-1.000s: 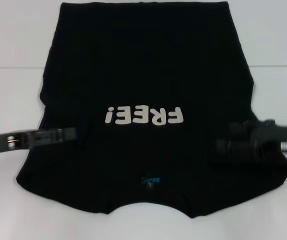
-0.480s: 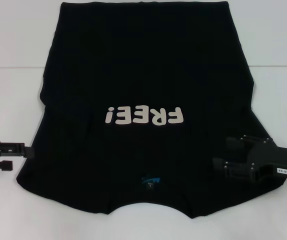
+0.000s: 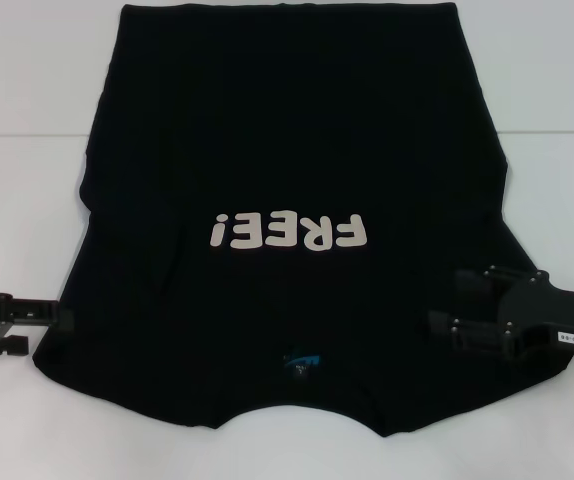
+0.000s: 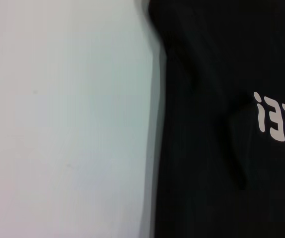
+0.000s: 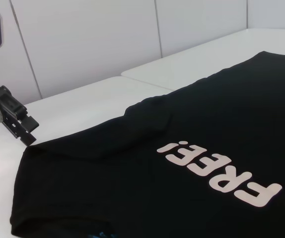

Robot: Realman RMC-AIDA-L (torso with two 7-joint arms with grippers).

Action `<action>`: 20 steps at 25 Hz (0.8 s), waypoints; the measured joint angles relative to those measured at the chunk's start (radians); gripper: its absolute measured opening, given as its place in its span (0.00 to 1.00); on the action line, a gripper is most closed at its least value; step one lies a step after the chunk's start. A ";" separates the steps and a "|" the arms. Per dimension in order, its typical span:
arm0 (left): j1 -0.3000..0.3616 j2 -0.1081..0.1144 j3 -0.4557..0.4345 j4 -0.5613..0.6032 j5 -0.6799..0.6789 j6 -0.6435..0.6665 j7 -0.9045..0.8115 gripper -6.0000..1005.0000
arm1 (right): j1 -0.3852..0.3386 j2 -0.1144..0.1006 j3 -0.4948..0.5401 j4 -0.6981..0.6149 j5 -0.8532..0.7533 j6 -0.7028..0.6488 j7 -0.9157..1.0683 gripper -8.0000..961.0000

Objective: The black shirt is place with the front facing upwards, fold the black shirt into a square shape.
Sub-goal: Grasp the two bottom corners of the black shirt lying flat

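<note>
Lying collar-near on table (image 3: 27, 100), black shirt (image 3: 297, 140) flanked: left gripper (image 3: 62, 318) at sleeve edge, right gripper (image 3: 447, 300) over opposite shoulder, apparently parted; left's jaws open.

blk shirt (image 3: 297, 130) | cream "FREE!" lettering (image 3: 289, 231) | blue neck label (image 3: 302, 360) | white table (image 3: 547, 100)

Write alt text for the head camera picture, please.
A black shirt with cream "FREE!" lettering lies flat, front up, on a white table. The left gripper sits at its left edge; the right gripper rests over its right sleeve.
</note>
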 joint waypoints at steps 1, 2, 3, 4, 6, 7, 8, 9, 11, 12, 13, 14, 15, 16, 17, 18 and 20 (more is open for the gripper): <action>0.000 0.000 0.000 0.000 0.001 -0.001 0.000 0.92 | 0.000 0.000 0.000 0.000 0.001 0.000 0.000 0.83; 0.000 -0.001 0.000 -0.001 0.001 -0.003 0.000 0.92 | 0.001 0.000 0.000 0.000 0.001 0.000 0.000 0.83; 0.000 -0.002 0.001 -0.001 0.002 -0.004 0.001 0.92 | 0.002 0.000 0.000 0.001 0.001 0.000 0.000 0.83; 0.000 -0.003 0.002 -0.002 0.003 -0.006 0.001 0.92 | 0.003 0.000 0.000 0.002 0.001 0.000 0.000 0.83; 0.000 -0.005 0.005 -0.008 0.004 -0.006 0.003 0.92 | 0.004 0.000 0.000 0.002 0.001 0.001 0.001 0.83; 0.000 -0.006 0.008 -0.012 0.004 -0.006 0.005 0.92 | 0.003 0.000 0.000 0.002 0.001 0.000 0.001 0.83; 0.000 -0.006 0.009 -0.015 0.004 -0.006 0.005 0.92 | 0.003 0.001 0.000 0.002 0.001 0.000 0.002 0.83; -0.001 -0.008 0.011 -0.016 0.004 -0.006 0.006 0.92 | 0.003 0.001 0.000 0.002 0.001 -0.001 0.003 0.83; -0.004 -0.013 0.013 -0.017 0.004 -0.006 0.006 0.92 | 0.002 0.001 0.000 0.000 0.001 -0.002 0.007 0.83; -0.005 -0.013 0.013 -0.017 0.004 -0.006 0.006 0.92 | 0.001 0.001 0.000 0.000 0.002 -0.002 0.008 0.83; -0.006 -0.015 0.015 -0.017 0.005 -0.004 0.007 0.92 | 0.001 0.001 0.000 -0.001 0.002 -0.002 0.008 0.83; -0.009 -0.017 0.018 -0.017 0.005 -0.002 0.008 0.92 | 0.001 0.001 0.000 -0.001 0.002 -0.002 0.008 0.83; -0.012 -0.020 0.023 -0.017 0.004 0.001 0.010 0.92 | 0.000 0.001 0.000 -0.001 0.002 -0.002 0.008 0.83; -0.016 -0.023 0.025 -0.017 0.003 0.005 0.013 0.92 | 0.000 0.001 0.000 -0.001 0.002 -0.002 0.008 0.83; -0.021 -0.027 0.029 -0.017 0.001 0.009 0.016 0.92 | 0.000 0.001 0.000 -0.001 0.002 -0.003 0.008 0.83; -0.024 -0.029 0.029 -0.017 0.001 0.011 0.018 0.92 | 0.000 0.001 0.000 -0.001 0.002 -0.004 0.008 0.83; -0.032 -0.034 0.038 -0.018 0.004 0.008 0.021 0.92 | 0.000 0.001 0.000 -0.002 0.003 -0.007 0.008 0.83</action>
